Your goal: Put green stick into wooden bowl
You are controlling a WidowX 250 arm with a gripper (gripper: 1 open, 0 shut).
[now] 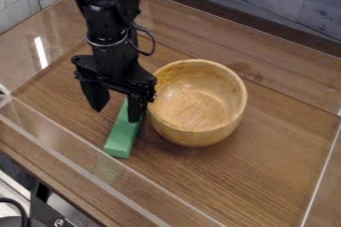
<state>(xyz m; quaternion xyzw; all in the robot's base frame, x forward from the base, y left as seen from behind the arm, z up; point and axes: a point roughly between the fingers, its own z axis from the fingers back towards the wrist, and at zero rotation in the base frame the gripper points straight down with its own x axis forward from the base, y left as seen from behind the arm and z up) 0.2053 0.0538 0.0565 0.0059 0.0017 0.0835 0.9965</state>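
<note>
The green stick (124,137) lies flat on the wooden table, just left of the wooden bowl (198,102), its far end tucked under my gripper. My black gripper (115,105) points straight down over that far end, open, with one finger on either side of the stick. Nothing is held between the fingers. The bowl stands upright and holds nothing, its left rim close to my right finger (138,108).
A clear plastic wall (80,161) rims the wooden table (266,161) along the front and left. A grey plank backdrop (266,2) stands behind. Cables hang off the arm (107,12) above the gripper.
</note>
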